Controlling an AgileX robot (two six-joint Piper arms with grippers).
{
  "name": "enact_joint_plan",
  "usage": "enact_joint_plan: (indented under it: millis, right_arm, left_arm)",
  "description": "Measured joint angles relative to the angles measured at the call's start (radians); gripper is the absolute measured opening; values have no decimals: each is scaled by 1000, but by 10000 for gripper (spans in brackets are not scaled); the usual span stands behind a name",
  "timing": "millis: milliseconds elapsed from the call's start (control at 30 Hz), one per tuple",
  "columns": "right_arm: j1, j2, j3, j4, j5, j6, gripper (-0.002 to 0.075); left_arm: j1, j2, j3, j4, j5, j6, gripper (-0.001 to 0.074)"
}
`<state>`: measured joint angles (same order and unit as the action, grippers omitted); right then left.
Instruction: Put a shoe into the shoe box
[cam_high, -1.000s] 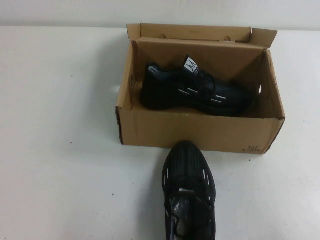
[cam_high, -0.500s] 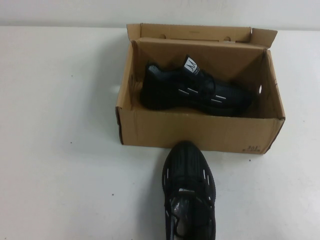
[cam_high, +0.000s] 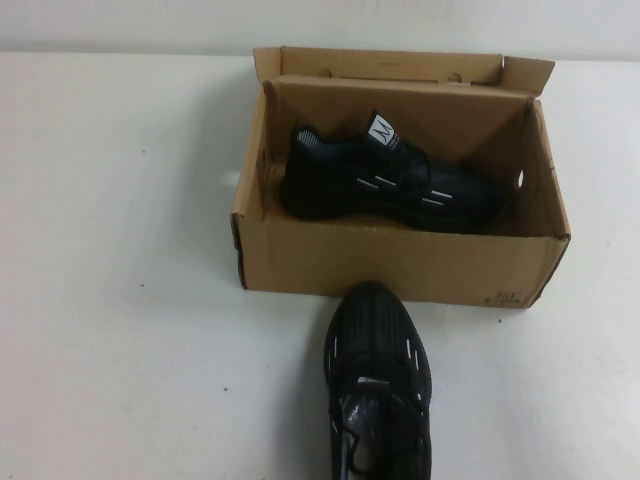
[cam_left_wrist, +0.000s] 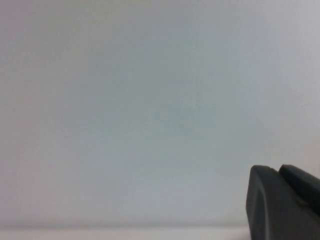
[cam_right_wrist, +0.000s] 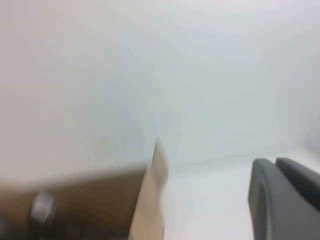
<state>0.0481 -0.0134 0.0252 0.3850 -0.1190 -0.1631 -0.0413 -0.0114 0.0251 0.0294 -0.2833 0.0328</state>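
Resting on the white table (cam_high: 120, 330), one brown corrugated cardboard shoe box (cam_high: 400, 265), flap lid open, already holds one black mesh sneaker with white dashes (cam_high: 395, 185), so the task looks done. A second identical sneaker (cam_high: 378, 385) stands outside, toe touching the box front. The left pincer (cam_left_wrist: 282, 205) and right pincer (cam_right_wrist: 282, 195) show only partly; both are shut.

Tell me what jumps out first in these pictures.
An open shoe box at the table's far middle holds a black shoe lying on its side. A second shoe stands on the table just outside the near wall, toe toward it. The left gripper and right gripper show only in wrist views.
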Motion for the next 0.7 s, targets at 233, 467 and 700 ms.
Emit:
enact_joint_plan:
  millis: [233, 467, 700]
  right_arm:
    - [0, 0, 0, 8, -429, 0, -16]
    - [0, 0, 0, 16, -546, 0, -16]
    - [0, 0, 0, 18, -720, 51, -16]
  left_arm:
    - [0, 0, 0, 0, -143, 0, -2]
    - [0, 0, 0, 0, -168, 0, -3]
    - [0, 0, 0, 0, -333, -76, -2]
